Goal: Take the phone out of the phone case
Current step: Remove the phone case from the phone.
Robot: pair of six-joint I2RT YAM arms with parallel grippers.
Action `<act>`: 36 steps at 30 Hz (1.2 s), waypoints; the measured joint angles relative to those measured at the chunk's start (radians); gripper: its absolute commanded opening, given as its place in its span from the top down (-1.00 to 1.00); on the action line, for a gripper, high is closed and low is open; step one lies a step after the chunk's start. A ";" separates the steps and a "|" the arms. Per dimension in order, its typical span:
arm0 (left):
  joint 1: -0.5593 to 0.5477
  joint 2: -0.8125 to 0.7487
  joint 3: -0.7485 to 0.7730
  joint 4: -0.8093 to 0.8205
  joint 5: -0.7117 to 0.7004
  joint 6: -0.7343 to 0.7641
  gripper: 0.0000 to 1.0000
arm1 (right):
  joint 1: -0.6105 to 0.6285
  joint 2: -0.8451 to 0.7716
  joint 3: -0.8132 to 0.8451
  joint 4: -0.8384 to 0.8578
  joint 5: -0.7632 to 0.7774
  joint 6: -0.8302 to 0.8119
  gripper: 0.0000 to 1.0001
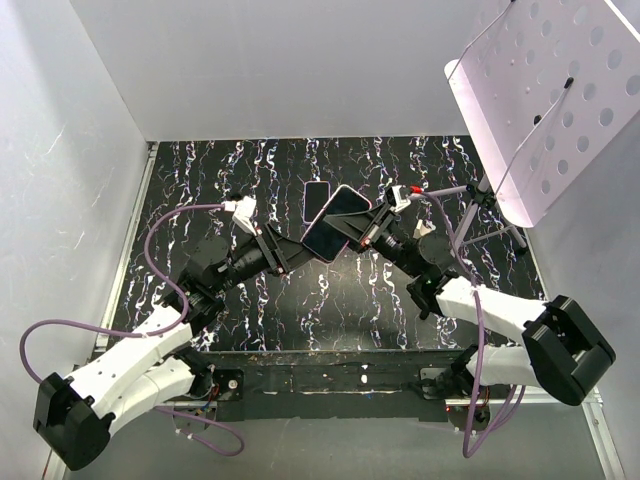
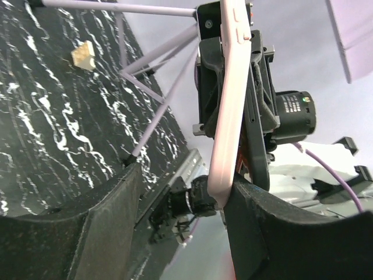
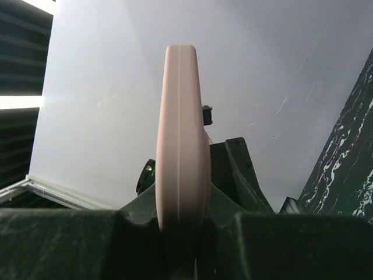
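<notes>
**Q:** Where is the phone case (image 1: 335, 225)?
**A:** Raised above the counter (image 1: 205, 170), mid-scene and tilted, between the two arms. A dark face shows upward inside its pink rim.

**Q:** State of the right hand (image 1: 364, 231)?
**A:** Closed narrowly on the case's right end. Its wrist view shows the case edge-on, pinched between both fingers.

**Q:** And the left hand (image 1: 288, 250)?
**A:** Partly open. The case's near end sits in the gap, touching one finger (image 2: 274, 227).

**Q:** Anything else?
**A:** A second dark slab (image 1: 316, 197) lies flat on the counter just behind the case. Whether it is a phone cannot be told.
</notes>
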 measured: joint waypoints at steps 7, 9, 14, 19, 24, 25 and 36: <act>0.039 0.001 -0.006 -0.063 0.011 0.079 -0.66 | 0.008 0.018 -0.061 0.007 0.065 0.112 0.97; 0.055 0.006 -0.009 -0.066 0.079 0.105 -0.77 | 0.008 0.017 -0.083 0.022 0.055 0.132 0.97; 0.075 -0.002 -0.002 -0.082 0.283 0.117 -0.76 | -0.024 -0.014 -0.137 0.073 -0.025 0.140 0.97; 0.078 -0.114 0.052 -0.206 0.404 0.089 -0.52 | -0.083 -0.001 -0.144 0.097 -0.070 0.130 0.97; 0.078 -0.216 0.062 -0.182 0.463 -0.022 -0.40 | -0.097 0.081 -0.144 0.112 -0.086 0.139 0.97; 0.078 -0.219 0.063 -0.166 0.467 -0.043 -0.35 | -0.097 0.092 -0.144 0.108 -0.090 0.140 0.97; 0.078 -0.044 0.063 0.051 0.425 -0.216 -0.07 | -0.097 0.074 -0.131 0.114 -0.106 0.146 0.97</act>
